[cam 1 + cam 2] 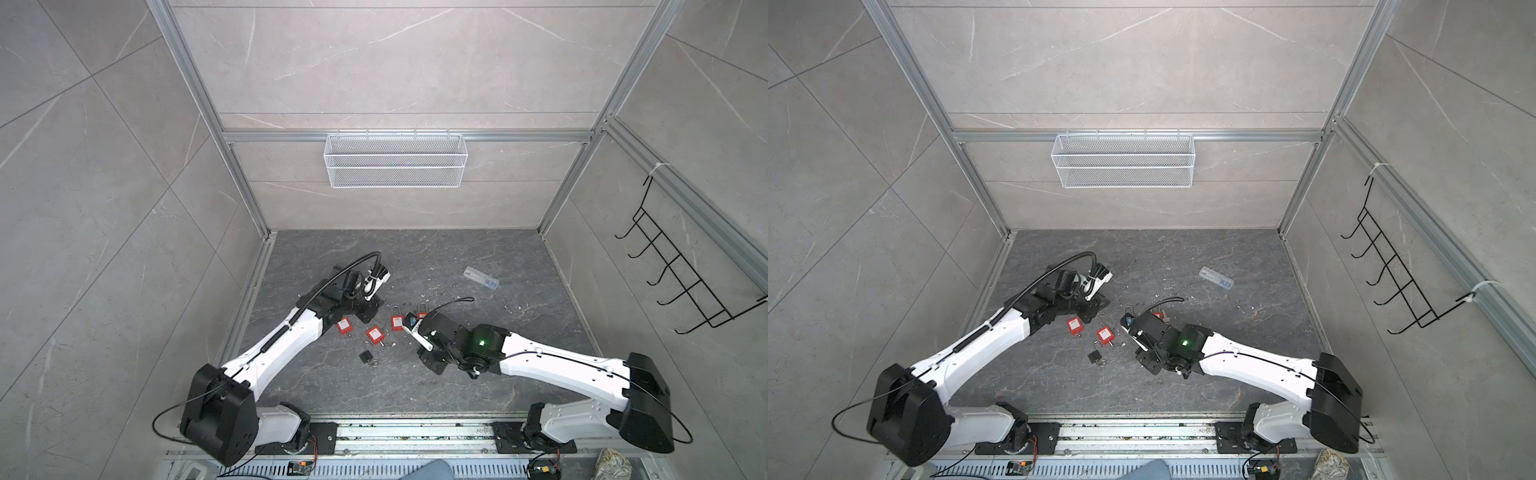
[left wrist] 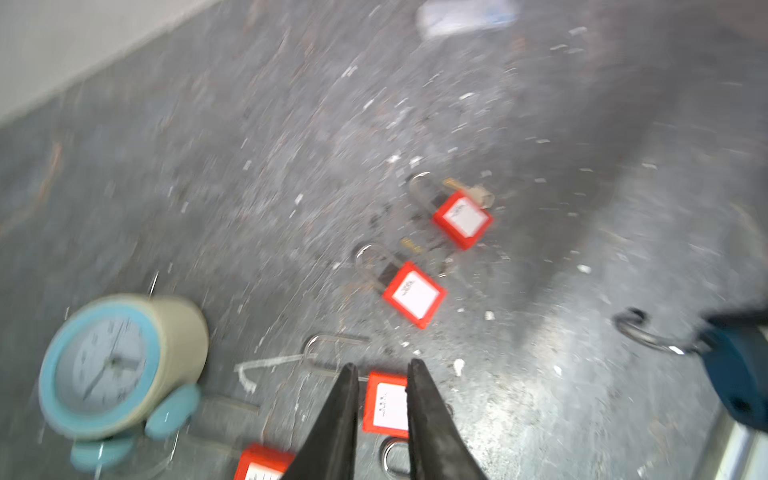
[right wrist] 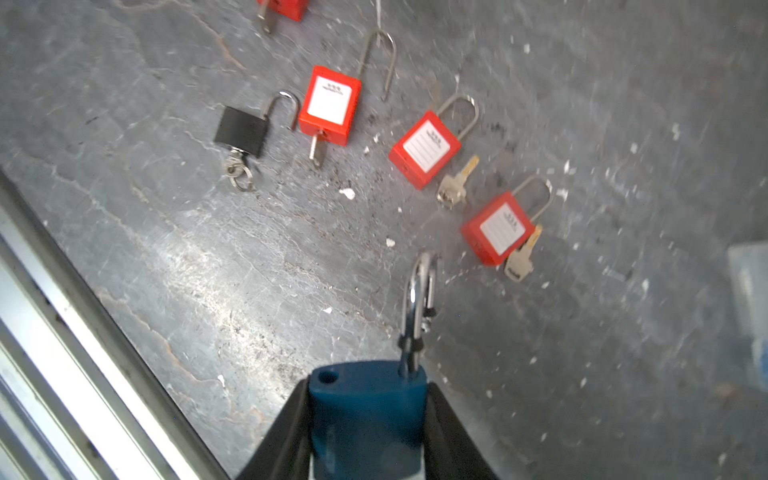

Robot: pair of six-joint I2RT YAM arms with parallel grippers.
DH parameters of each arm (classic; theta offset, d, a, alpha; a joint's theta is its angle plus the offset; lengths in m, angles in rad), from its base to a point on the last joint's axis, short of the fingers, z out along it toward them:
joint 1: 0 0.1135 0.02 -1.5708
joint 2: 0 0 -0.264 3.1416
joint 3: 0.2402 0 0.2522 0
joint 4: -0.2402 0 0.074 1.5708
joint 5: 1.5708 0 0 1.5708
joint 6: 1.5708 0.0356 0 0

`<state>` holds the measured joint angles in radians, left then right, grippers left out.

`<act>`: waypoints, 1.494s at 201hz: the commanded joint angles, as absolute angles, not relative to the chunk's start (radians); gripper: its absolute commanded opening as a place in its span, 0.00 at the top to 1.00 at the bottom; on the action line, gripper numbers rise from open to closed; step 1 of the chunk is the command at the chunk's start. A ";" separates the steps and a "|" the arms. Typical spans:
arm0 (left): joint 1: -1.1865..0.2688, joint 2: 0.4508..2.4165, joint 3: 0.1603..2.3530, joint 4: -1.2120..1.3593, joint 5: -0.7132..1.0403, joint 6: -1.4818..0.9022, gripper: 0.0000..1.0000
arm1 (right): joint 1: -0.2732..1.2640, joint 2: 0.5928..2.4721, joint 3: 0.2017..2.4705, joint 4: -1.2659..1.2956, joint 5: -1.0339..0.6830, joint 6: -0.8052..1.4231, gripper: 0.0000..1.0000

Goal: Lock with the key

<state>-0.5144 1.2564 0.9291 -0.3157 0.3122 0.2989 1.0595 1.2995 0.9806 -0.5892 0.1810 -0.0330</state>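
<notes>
Barely started, it seems: the blue lock point(image 3: 365, 424) is clamped in the right gripper point(image 3: 370, 386) near the red locks point(image 3: 424, 147), shackle point(image 3: 419, 299) popped, no key seen in it, and nothing's held by the slightly parted left gripper point(image 2: 383, 365).

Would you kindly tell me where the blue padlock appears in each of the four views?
In a top view: the blue padlock sits just below the picture's middle.
In a top view: about the same spot.
Left wrist: partly cropped at the picture's edge.
Right wrist: nearest the camera, clamped in the right gripper.
Shared landmark: the clear plastic case.
</notes>
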 commanded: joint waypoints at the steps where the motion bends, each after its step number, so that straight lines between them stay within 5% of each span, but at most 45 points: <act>1: -0.513 1.139 0.850 -0.230 0.523 0.534 0.75 | 1.050 1.225 0.949 -0.526 0.171 -0.309 0.65; 129: -0.522 1.078 0.714 -0.098 0.892 0.707 0.68 | 1.044 1.129 0.959 -0.531 0.047 -0.592 0.67; 240: -0.612 1.123 0.681 -0.010 0.844 0.740 0.63 | 1.037 1.132 0.988 -0.551 -0.013 -0.596 0.68; 300: -0.630 1.140 0.673 0.000 0.842 0.747 0.70 | 1.029 1.139 0.999 -0.537 -0.031 -0.591 0.68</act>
